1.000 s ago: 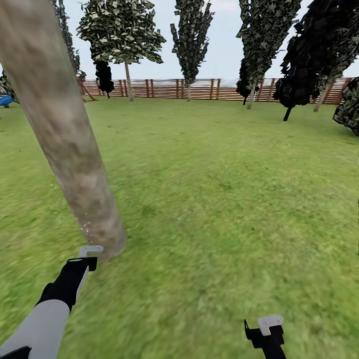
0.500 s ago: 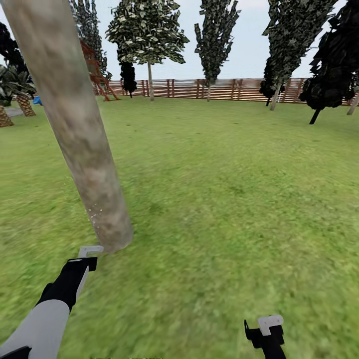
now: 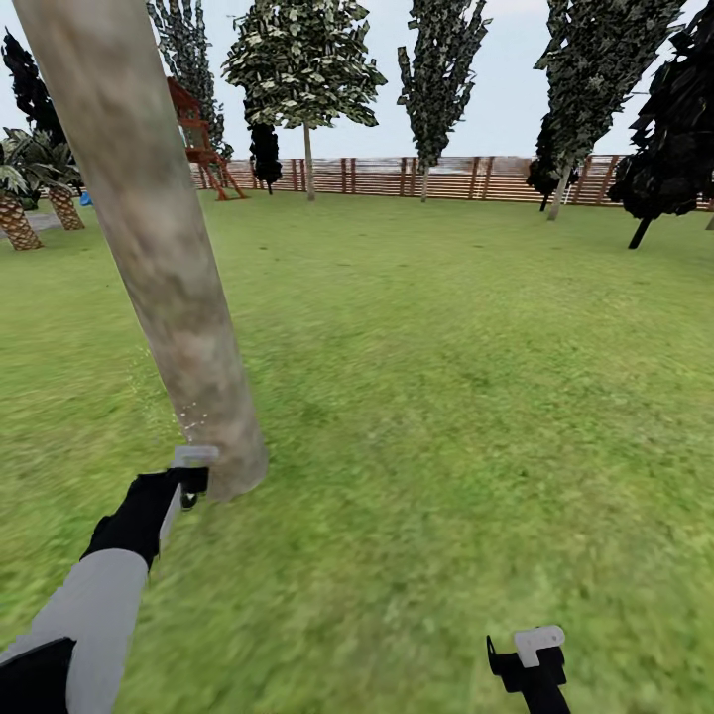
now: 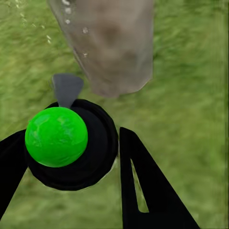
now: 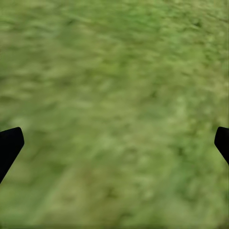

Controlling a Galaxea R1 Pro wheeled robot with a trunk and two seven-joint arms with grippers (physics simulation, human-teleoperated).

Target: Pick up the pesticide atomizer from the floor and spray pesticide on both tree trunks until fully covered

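Atomizer (image 4: 62, 143) is clamped between the fingers of the left gripper (image 4: 71, 167), at the foot of the tree trunk (image 3: 164, 258): green ball on a black round body, grey nozzle aimed at the bark. It is judged light, rigid and smooth, so best gripped across the black body, clear of the nozzle. White pesticide (image 3: 188, 421) specks are seen low on the trunk. The right gripper (image 5: 114, 143) is held spread wide and empty over grass (image 3: 446, 397). Counted: one atomizer, one thick trunk, two grippers.
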